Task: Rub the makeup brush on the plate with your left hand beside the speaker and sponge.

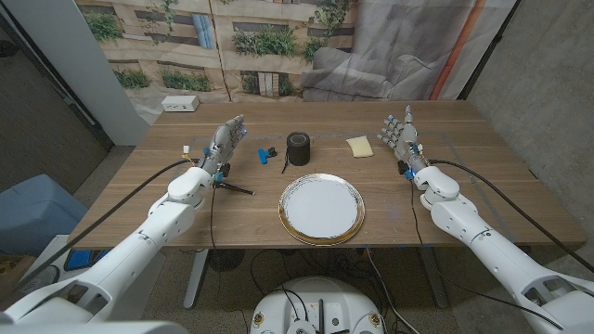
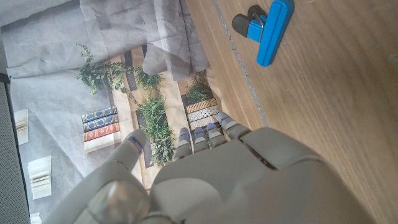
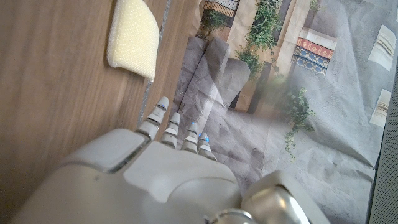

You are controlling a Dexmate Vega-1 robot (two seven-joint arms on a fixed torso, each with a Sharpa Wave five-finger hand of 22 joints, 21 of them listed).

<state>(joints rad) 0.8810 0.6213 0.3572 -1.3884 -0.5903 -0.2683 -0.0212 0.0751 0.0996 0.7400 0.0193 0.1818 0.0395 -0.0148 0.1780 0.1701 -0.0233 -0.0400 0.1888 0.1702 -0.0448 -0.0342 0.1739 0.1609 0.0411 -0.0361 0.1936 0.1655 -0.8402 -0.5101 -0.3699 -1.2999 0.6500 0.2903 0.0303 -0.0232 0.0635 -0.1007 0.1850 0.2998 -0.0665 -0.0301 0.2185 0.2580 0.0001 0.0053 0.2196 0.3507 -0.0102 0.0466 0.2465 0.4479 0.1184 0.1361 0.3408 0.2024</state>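
left hand (image 1: 225, 145): fingers apart, empty
right hand (image 1: 402, 135): fingers apart, empty
makeup brush (image 1: 235, 187): just by left wrist
plate (image 1: 322, 208): between hands

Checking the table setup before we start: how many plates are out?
1. The plate, white with a gold rim, lies at the table's near middle, in front of the speaker; none looks hidden.

Beneath my left hand (image 1: 225, 146), the makeup brush (image 1: 234, 187) is covered only at one end by the wrist; I see most of it poking out. Beyond that hand's fingertips, a blue clip (image 2: 268, 30) looks sharp from the wrist, and overhead its shape is small but clear enough to tell.
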